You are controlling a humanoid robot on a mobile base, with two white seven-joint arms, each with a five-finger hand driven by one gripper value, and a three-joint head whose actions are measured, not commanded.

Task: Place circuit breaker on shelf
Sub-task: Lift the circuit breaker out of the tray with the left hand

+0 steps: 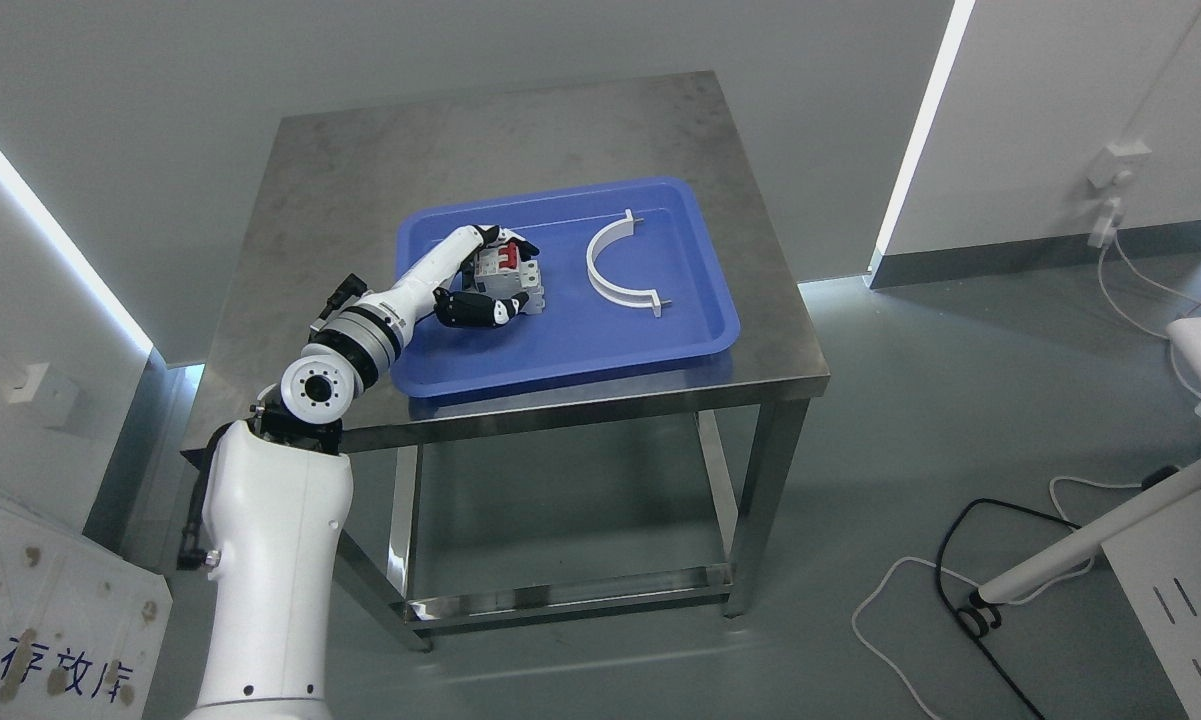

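**Readable text: one partial line**

Blue Chinese characters run along the white box [50,620] at the lower left of the frame. They are cut off by the edge and partly stained; "存放" can be made out.

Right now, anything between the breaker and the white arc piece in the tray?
No. Head view shows bare blue tray floor between circuit breaker and white arc piece.
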